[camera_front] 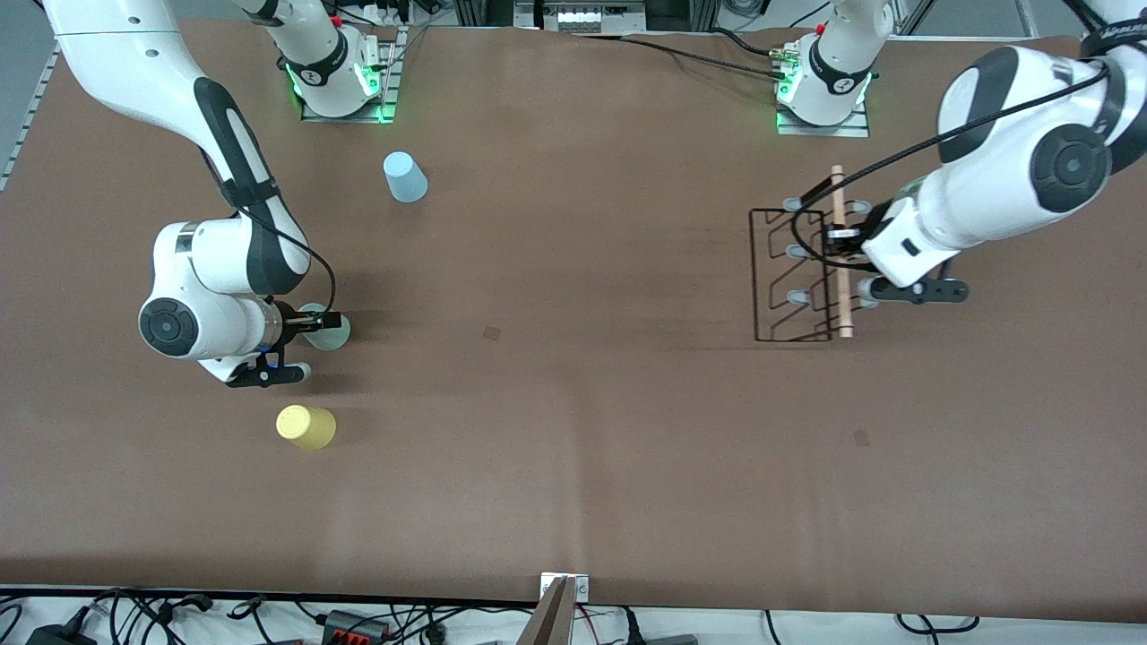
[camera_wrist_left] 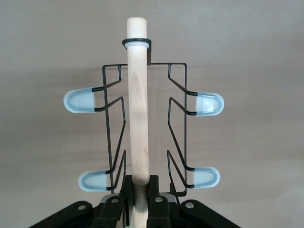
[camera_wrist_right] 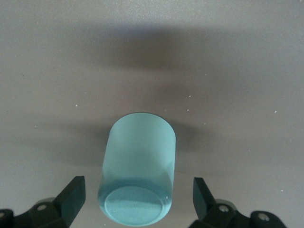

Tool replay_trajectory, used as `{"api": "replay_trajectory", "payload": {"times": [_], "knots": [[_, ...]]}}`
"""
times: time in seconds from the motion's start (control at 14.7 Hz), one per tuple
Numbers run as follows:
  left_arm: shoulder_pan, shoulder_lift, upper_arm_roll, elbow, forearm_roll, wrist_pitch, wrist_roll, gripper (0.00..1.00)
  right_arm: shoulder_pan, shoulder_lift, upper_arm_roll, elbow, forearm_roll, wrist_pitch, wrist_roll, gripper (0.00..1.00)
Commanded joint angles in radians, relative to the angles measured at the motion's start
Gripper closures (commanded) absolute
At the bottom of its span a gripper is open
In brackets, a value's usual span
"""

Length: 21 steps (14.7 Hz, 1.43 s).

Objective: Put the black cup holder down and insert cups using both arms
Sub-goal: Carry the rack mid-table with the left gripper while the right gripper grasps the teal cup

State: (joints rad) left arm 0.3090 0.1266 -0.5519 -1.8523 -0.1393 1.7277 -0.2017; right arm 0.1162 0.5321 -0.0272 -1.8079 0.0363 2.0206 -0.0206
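Yellow cup (camera_front: 306, 426) sits nearest the front camera. Just above it, the right gripper (camera_wrist_right: 137, 194), jaws wide apart, straddles the sage green cup (camera_front: 324, 327); the light blue cup (camera_front: 405, 176) stands farther off. Toward the left arm's end, the left gripper (camera_wrist_left: 138, 190) clamps the black cup holder (camera_front: 793, 273) by its wooden rod (camera_wrist_left: 137, 99).

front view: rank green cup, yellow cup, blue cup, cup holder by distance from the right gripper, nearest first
1. green cup: directly under the open right gripper.
2. yellow cup: nearer the front camera.
3. blue cup: toward the robots' bases.
4. black cup holder: at the left arm's end, its rod clamped by the left gripper.
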Motion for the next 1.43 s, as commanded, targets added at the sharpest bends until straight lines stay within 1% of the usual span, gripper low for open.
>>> {"api": "replay_trajectory", "payload": {"times": [0.0,0.14,0.2,0.34,0.54,0.61,0.68,0.81,0.95,1.09,1.15,1.22,1.36], "knots": [[-0.071,0.097,-0.013,0.106,-0.034,-0.019,-0.086,0.99,-0.004,-0.008,0.003,-0.021,0.017,0.018,0.002,0.00],[-0.152,0.132,-0.013,0.142,-0.048,-0.001,-0.142,0.99,-0.003,-0.008,0.003,-0.027,0.017,0.020,0.002,0.00],[-0.190,0.149,-0.013,0.148,-0.048,0.030,-0.174,0.99,-0.003,-0.006,0.003,-0.028,0.017,0.021,0.002,0.00],[-0.263,0.188,-0.011,0.148,-0.046,0.116,-0.261,0.99,-0.001,-0.006,0.003,-0.031,0.017,0.020,0.002,0.00],[-0.342,0.237,-0.011,0.150,-0.042,0.239,-0.353,0.99,-0.004,0.000,0.001,-0.031,0.017,0.020,0.002,0.01],[-0.364,0.249,-0.011,0.150,-0.037,0.268,-0.379,0.99,-0.004,0.000,0.003,-0.031,0.017,0.020,0.002,0.07],[-0.370,0.271,-0.011,0.148,-0.037,0.304,-0.392,0.99,-0.004,0.002,0.003,-0.031,0.017,0.020,0.002,0.14],[-0.419,0.292,-0.011,0.150,-0.039,0.367,-0.432,0.99,-0.007,0.005,0.001,-0.028,0.017,0.018,0.002,0.35],[-0.442,0.318,-0.011,0.150,-0.037,0.426,-0.481,0.99,-0.007,0.005,0.001,-0.024,0.017,0.017,0.013,0.59],[-0.470,0.334,-0.011,0.153,-0.036,0.449,-0.492,0.99,-0.003,0.000,0.001,-0.011,0.017,0.007,0.016,0.75],[-0.484,0.337,-0.007,0.156,-0.037,0.457,-0.492,0.99,-0.001,-0.006,0.001,-0.002,0.017,0.004,0.016,0.80],[-0.485,0.344,-0.006,0.156,-0.036,0.458,-0.492,0.99,-0.001,-0.007,0.001,0.018,0.016,0.001,0.010,0.83],[-0.496,0.347,-0.006,0.156,-0.034,0.474,-0.492,0.99,-0.004,-0.015,0.000,0.083,0.016,-0.060,0.002,0.83]]}}
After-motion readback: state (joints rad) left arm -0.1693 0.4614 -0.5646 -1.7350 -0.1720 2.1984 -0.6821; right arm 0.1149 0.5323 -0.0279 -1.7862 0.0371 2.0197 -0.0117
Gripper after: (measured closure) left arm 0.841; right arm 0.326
